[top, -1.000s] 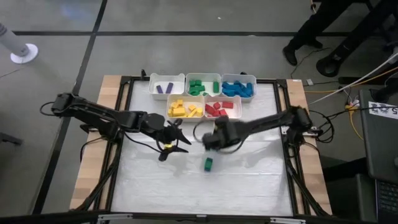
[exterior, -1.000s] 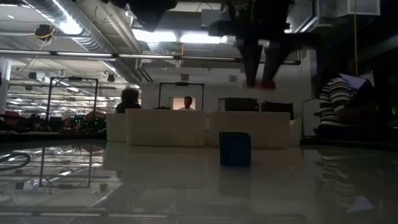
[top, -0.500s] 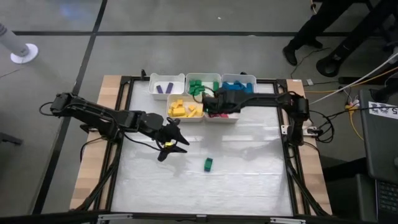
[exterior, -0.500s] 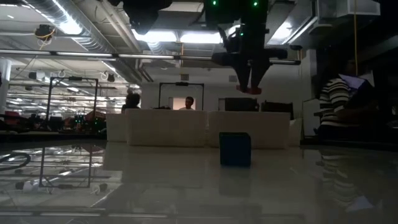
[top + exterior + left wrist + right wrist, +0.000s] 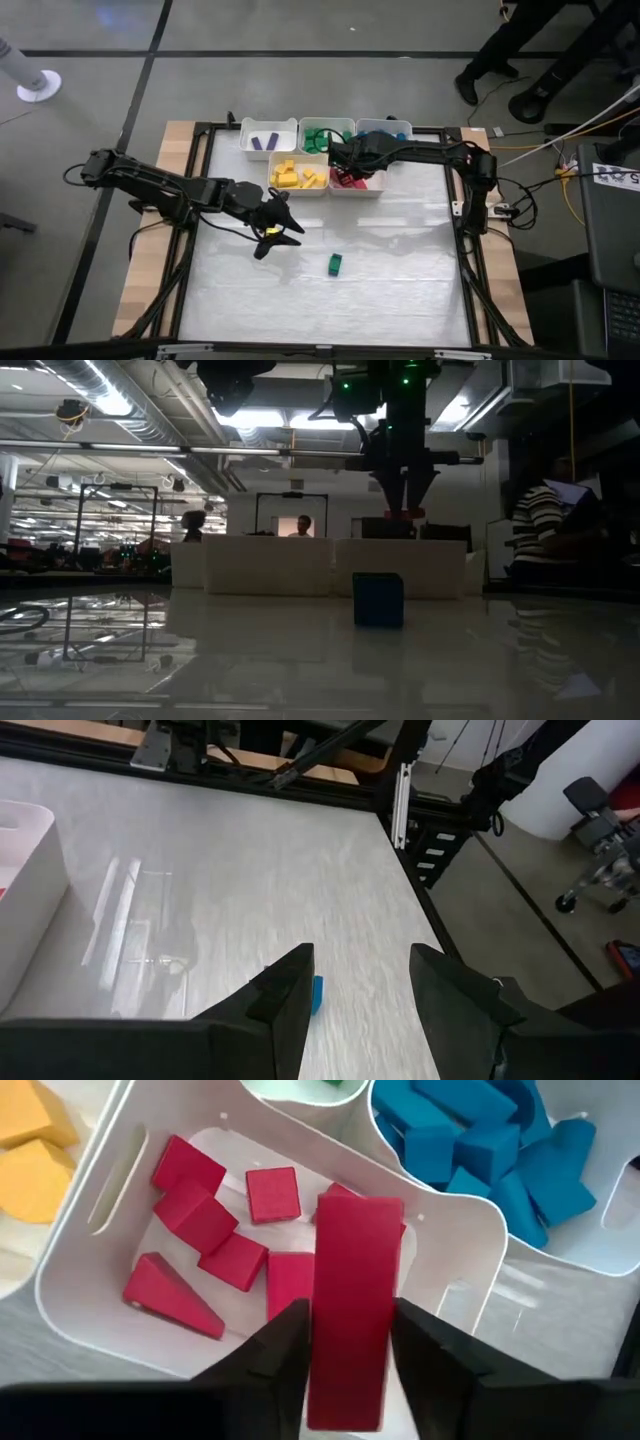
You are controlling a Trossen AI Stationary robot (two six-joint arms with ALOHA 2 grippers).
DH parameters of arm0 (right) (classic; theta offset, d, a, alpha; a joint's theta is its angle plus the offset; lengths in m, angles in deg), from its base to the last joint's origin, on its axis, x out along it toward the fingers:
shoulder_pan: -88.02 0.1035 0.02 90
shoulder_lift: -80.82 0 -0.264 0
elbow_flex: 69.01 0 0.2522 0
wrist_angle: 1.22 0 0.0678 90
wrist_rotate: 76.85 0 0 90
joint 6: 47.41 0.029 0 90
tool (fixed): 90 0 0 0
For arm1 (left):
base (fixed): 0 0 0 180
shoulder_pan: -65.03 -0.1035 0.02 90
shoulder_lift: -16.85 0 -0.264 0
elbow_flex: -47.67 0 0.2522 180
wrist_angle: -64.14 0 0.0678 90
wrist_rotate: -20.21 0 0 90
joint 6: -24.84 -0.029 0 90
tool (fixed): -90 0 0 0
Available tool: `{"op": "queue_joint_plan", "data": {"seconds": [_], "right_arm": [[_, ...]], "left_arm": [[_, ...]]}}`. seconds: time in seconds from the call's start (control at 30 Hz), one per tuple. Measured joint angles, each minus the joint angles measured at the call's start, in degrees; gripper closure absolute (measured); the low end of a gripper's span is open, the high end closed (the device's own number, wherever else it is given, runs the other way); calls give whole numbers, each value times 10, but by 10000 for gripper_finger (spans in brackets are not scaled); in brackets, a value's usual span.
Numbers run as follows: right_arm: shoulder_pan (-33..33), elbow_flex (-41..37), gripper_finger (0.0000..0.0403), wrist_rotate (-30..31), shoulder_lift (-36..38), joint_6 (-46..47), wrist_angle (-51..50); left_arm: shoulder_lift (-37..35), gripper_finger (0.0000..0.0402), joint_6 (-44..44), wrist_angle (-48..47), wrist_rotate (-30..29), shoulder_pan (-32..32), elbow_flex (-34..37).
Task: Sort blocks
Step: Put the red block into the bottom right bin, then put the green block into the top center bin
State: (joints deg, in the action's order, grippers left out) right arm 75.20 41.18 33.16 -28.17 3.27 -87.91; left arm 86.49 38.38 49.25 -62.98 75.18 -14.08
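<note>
White glossy desk (image 5: 400,270) carried lone green block (image 5: 335,263). Right claw (image 5: 345,1335) gripped long red block (image 5: 350,1300) over red-block bin (image 5: 120,1310). Left claw (image 5: 283,232) hovered open. Seated person (image 5: 545,535) behind.

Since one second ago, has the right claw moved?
Yes. In the high view the right claw went from beside the green block on the table up to the bins, and now hangs over the red bin.
</note>
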Motion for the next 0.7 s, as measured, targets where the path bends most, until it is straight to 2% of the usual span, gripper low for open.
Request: {"op": "queue_joint_plan", "data": {"seconds": [0.2,0.37,0.53,0.7], "right_arm": [[0,0,193,17,0,-1,0],[0,0,169,-3,0,-21,-5],[13,0,167,-61,0,-186,-8],[64,0,167,-96,1,-343,-22]], "left_arm": [[0,247,16,0,0,0,0],[9,247,69,2,-5,2,0],[33,247,118,6,-36,20,0],[70,247,188,30,-83,48,0]]}}
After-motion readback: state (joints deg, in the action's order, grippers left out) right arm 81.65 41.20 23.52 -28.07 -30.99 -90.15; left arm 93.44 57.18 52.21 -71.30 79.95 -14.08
